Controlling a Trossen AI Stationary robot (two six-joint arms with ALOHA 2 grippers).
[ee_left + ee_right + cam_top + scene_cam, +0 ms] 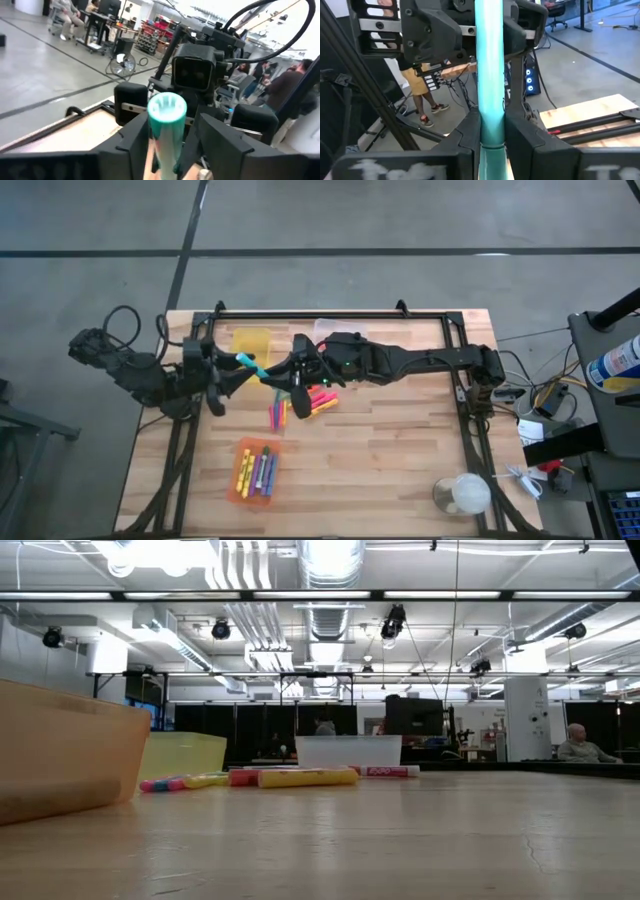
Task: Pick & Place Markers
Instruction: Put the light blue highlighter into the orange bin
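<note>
A teal marker (250,363) is held in the air between my two grippers, above the table's far left part. My right gripper (283,372) (492,137) is shut on one end of it. My left gripper (230,370) (172,137) faces it from the table's left, open, with a finger on either side of the marker's other end (167,107); whether they touch it I cannot tell. Loose markers (300,402) (300,777) lie flat on the table below. More markers lie in an orange bin (257,470). My right gripper pinches the teal marker's barrel near one end (492,127) between its two fingers. The fingers come level from the table's right, and the marker runs on forward in line with them. It is lifted clear of the table, about level, its free end between the left gripper's fingers.
A yellow bin (252,340) (185,755) and a clear bin (325,330) (348,750) stand at the far edge. The orange bin (60,750) is near the front left. A clear round container (462,495) sits at the front right. A black frame (330,313) rims the table.
</note>
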